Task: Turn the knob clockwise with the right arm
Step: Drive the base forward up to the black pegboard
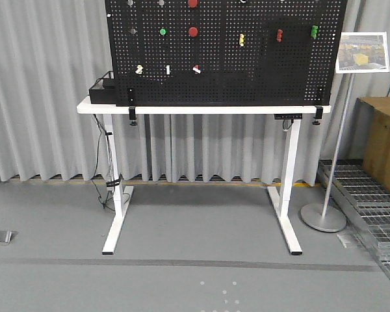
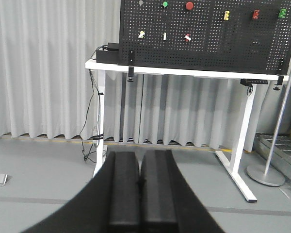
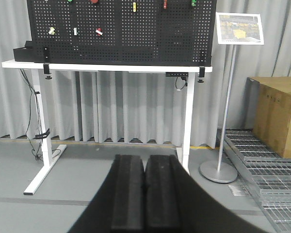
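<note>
Right wrist-mounted view: the right gripper (image 3: 144, 162) fills the foreground, its two fingers pressed together on nothing. The left gripper (image 2: 139, 161) is likewise closed and empty. Across the grey floor (image 1: 201, 221), one white tabletop (image 1: 214, 109) carries one black pegboard (image 1: 247, 71), with grey curtains (image 1: 39, 97) behind. Two red knobs (image 1: 192, 30), round and glossy, and one green knob (image 1: 162, 31) sit high on the board's left half, well apart from both grippers.
</note>
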